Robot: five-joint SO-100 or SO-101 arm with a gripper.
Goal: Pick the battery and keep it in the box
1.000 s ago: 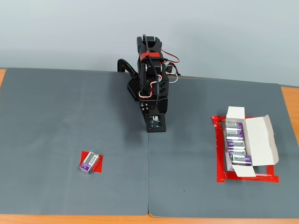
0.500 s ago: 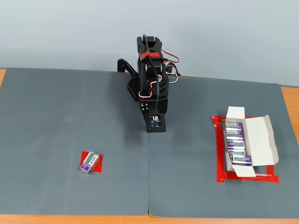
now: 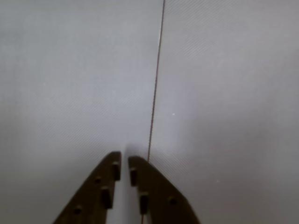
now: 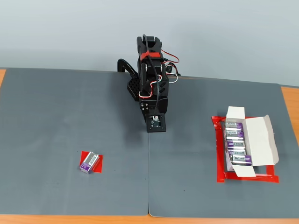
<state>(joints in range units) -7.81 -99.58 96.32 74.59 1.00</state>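
The battery (image 4: 88, 162) is a small purple and silver block lying on a red tape patch (image 4: 98, 161) at the left front of the grey mat in the fixed view. The box (image 4: 261, 140) is a long white carton with open flaps at the right, inside a red tape outline, and holds several similar batteries (image 4: 236, 144). The arm (image 4: 152, 84) is folded at the back centre, far from both. In the wrist view my gripper (image 3: 124, 157) is shut and empty, just above bare mat beside a seam. Neither the battery nor the box shows in the wrist view.
Two grey mats (image 4: 56, 121) meet at a seam (image 4: 148, 177) running front to back under the arm; it also shows in the wrist view (image 3: 156, 79). Orange table edges (image 4: 292, 107) show at the sides and front.
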